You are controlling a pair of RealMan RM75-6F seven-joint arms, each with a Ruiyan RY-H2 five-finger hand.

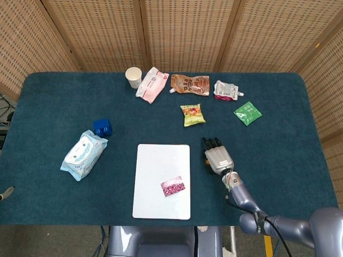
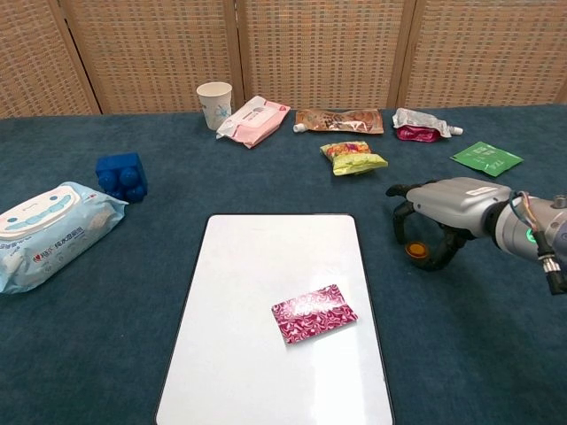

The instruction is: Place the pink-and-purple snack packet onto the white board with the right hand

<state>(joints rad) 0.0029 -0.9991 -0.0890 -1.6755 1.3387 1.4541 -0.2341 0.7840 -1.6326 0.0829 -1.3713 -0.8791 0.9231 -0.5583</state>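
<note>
The pink-and-purple snack packet [image 1: 173, 186] [image 2: 314, 312] lies flat on the white board [image 1: 161, 158] [image 2: 266, 266], toward its right edge, with nothing touching it. My right hand [image 1: 218, 157] [image 2: 443, 204] hovers low over the blue cloth just right of the board, a short way from the packet. Its fingers [image 2: 400, 211] curve downward, apart from the thumb, with a small orange object between them. My left hand shows in neither view.
Behind the board lie a yellow-green snack bag [image 1: 192, 114], a green sachet [image 1: 247, 113], a brown pouch [image 1: 189, 83], a white-and-red spout pouch [image 1: 225, 90], a pink wipes pack [image 1: 151, 84] and a paper cup [image 1: 133, 76]. A blue block [image 1: 102, 127] and a blue wipes pack [image 1: 83, 155] sit left.
</note>
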